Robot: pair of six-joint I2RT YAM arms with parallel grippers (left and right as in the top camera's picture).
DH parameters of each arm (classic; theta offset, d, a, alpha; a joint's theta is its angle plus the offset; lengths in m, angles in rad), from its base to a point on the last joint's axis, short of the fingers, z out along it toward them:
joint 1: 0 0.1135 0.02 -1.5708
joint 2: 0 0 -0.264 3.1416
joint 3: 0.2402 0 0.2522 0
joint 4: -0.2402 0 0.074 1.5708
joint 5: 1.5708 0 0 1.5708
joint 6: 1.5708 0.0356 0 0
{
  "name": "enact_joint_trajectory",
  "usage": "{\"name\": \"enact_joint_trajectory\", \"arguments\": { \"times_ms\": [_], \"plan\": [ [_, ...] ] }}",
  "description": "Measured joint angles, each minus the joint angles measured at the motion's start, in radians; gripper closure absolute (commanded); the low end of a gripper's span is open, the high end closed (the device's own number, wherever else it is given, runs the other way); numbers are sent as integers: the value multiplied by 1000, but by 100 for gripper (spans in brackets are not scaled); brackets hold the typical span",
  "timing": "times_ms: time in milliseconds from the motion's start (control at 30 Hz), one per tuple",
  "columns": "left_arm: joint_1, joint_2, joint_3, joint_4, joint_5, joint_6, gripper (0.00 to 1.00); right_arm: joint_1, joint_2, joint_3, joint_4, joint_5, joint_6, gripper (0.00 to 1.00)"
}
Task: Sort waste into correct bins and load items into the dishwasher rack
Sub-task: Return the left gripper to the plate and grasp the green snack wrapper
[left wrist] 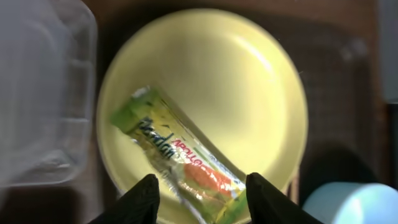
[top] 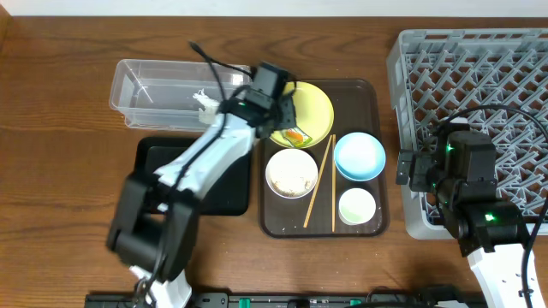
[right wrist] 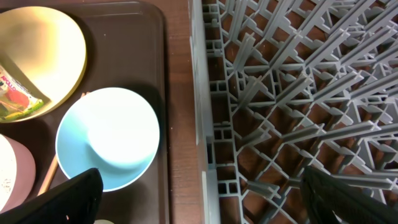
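Holds the left gripper (left wrist: 200, 183) with its fingers apart, low over the yellow plate (left wrist: 249, 81), clamped on nothing. Straddles with these two fingers the orange-printed end of the green snack wrapper (left wrist: 174, 155), which lies flat and slanting on the plate; cannot tell whether the fingers touch it. Shows just left of the plate the clear plastic tub (top: 158, 90), with a crumpled clear wrapper (top: 204, 103) in its right end, and nearer to the robot the black tray (top: 152, 158), partly hidden under the left arm. Carries on the dark-brown serving tray (top: 364, 92) the plate at the far left corner, the white bowl (top: 292, 172) with rice grains (top: 292, 178) in front of it, the light-blue bowl (top: 359, 156) to the right, the small white cup (top: 357, 205) at the near right, and the two chopsticks (top: 318, 181) lying between the white bowl and these two. Holds the right gripper (right wrist: 200, 180) wide apart as well, with nothing in it, above the border between the serving tray and the grey dishwasher rack (right wrist: 298, 81). Has the rack on the wooden surface (top: 51, 85), just right of the serving tray.
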Motion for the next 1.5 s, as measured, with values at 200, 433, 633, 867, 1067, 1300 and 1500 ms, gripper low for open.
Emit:
{"name": "enact_joint_trajectory", "arguments": {
  "times_ms": [200, 433, 633, 867, 1067, 1300, 1500],
  "plan": [
    [-30, 122, 0, 45, -14, -35, 51, 0, 0, 0, 0, 0, 0, 1],
    [-31, 166, 0, 55, -22, -52, 51, 0, 0, 0, -4, 0, 0, 1],
    [-31, 167, 0, 60, -31, -56, 61, 0, 0, 0, -4, 0, 0, 1],
    [-31, 167, 0, 103, -40, -58, 94, 0, 0, 0, -4, 0, 0, 1],
    [-31, 166, 0, 113, -41, -45, 94, 0, 0, 0, -5, 0, 0, 1],
    [-31, 76, 0, 64, -42, -22, 62, 0, 0, 0, -7, 0, 0, 1],
    [-31, 19, 2, -27, -56, -53, 62, 0, 0, 0, -7, 0, 0, 1]
  ]
}}
